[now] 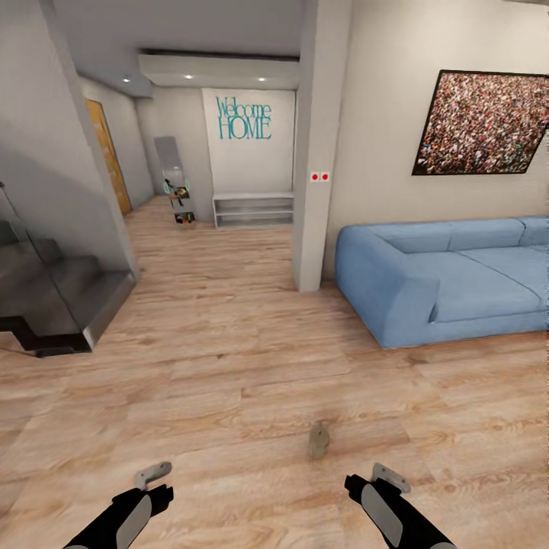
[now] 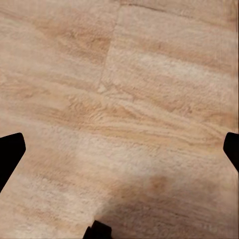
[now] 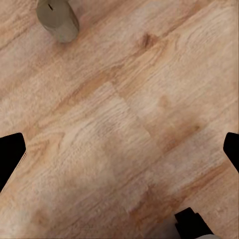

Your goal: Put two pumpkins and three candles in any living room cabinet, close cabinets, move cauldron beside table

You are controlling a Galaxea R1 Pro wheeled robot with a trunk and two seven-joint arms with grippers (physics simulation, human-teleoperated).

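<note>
Jaws on both the left gripper [image 1: 152, 474] and the right gripper [image 1: 390, 476] stand spread wide and empty, low in the frame over the wood floor [image 1: 229, 366]. At right sits a blue sofa [image 1: 450, 274]. One small grey-brown candle [image 1: 319, 441] stands upright on the floor at lower centre, near the right gripper.

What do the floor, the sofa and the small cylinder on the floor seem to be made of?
Floor: light wood planks, matte, with visible grain and seams.
Sofa: blue fabric upholstery, apparently; soft, dull surface.
Candle: probably wax; matte grey-beige cylinder with a dark wick-like mark on top.
</note>
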